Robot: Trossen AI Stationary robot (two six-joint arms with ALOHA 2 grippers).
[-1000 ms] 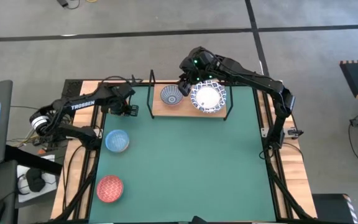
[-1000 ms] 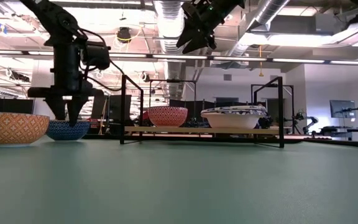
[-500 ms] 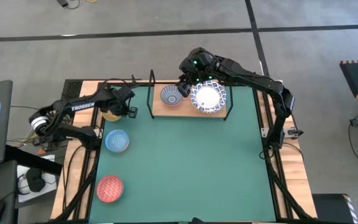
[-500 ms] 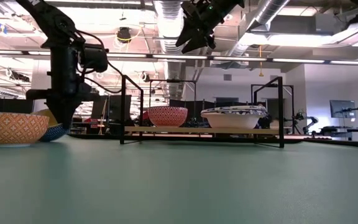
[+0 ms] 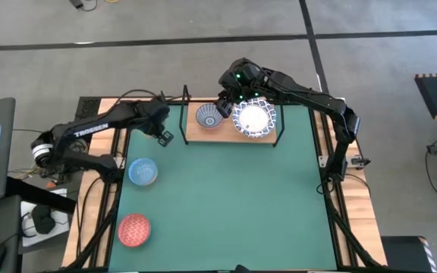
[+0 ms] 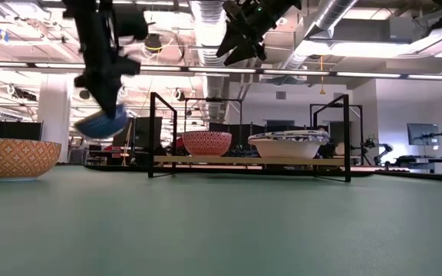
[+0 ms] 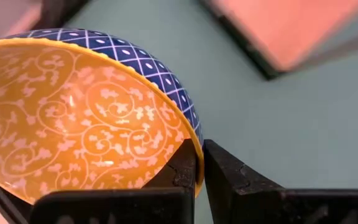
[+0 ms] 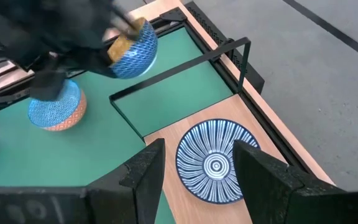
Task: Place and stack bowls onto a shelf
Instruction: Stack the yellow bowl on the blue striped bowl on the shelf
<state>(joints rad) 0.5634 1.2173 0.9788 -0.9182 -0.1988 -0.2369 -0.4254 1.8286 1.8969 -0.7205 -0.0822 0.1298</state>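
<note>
On the light-wood shelf (image 5: 268, 137) with its black wire frame, a stack of large white bowls with blue patterned rims (image 5: 254, 118) and a small dark striped bowl (image 5: 209, 117) are already placed, while a light blue bowl (image 5: 143, 172) and a red bowl (image 5: 134, 229) are left on the green mat (image 5: 226, 205). A yellow-lined bowl with a blue lattice outside (image 7: 86, 118) is held clear of the mat near the shelf's left end, its rim pinched between the pressed-together fingers of the left gripper (image 7: 201, 163). The right gripper (image 8: 194, 155) is held above the striped bowl with fingers spread and nothing between them, so three small bowls appear still to be shelved.
</note>
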